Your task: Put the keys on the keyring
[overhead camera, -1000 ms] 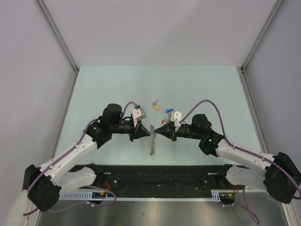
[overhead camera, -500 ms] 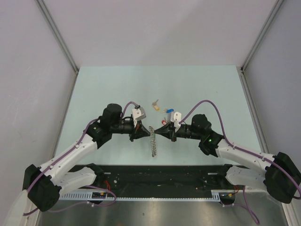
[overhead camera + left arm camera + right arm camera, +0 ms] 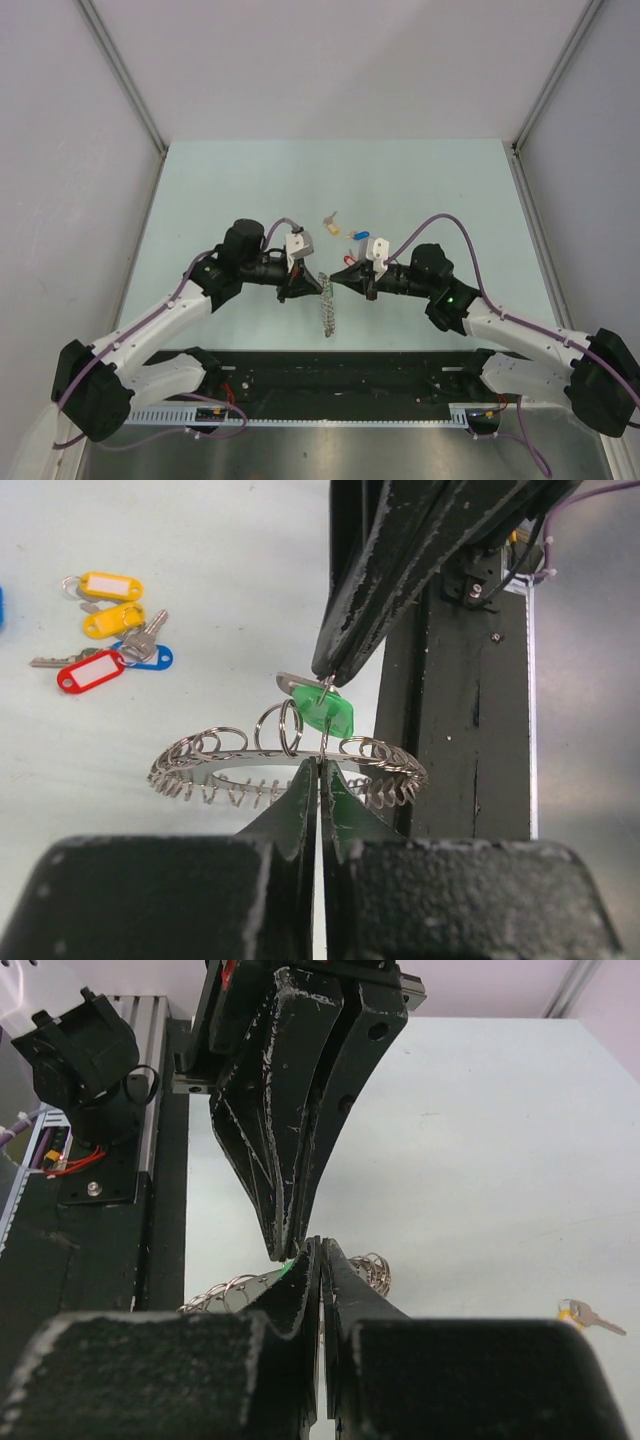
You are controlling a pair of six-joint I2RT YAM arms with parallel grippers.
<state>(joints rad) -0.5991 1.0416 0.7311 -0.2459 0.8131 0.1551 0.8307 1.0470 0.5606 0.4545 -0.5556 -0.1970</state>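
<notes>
The keyring (image 3: 285, 765), a silver ring of many small loops, hangs in the air between both grippers. It also shows in the top view (image 3: 326, 310) and in the right wrist view (image 3: 228, 1290). My left gripper (image 3: 320, 768) is shut on its near rim, at the middle of the top view (image 3: 319, 288). My right gripper (image 3: 320, 1245) faces it tip to tip (image 3: 337, 283). It is shut on a key with a green tag (image 3: 326, 710), held right at the ring's far loops. Loose keys with yellow (image 3: 110, 585), blue (image 3: 157, 660) and red (image 3: 90, 670) tags lie on the table.
The loose keys lie just beyond the grippers in the top view: a yellow-tagged one (image 3: 331, 225) and a blue-tagged one (image 3: 358, 236). One key (image 3: 585, 1312) shows at the right of the right wrist view. The black base rail (image 3: 340, 375) runs along the near edge.
Both grippers have barely moved with the ring still between them. The hanging part of the ring has swung a little.
</notes>
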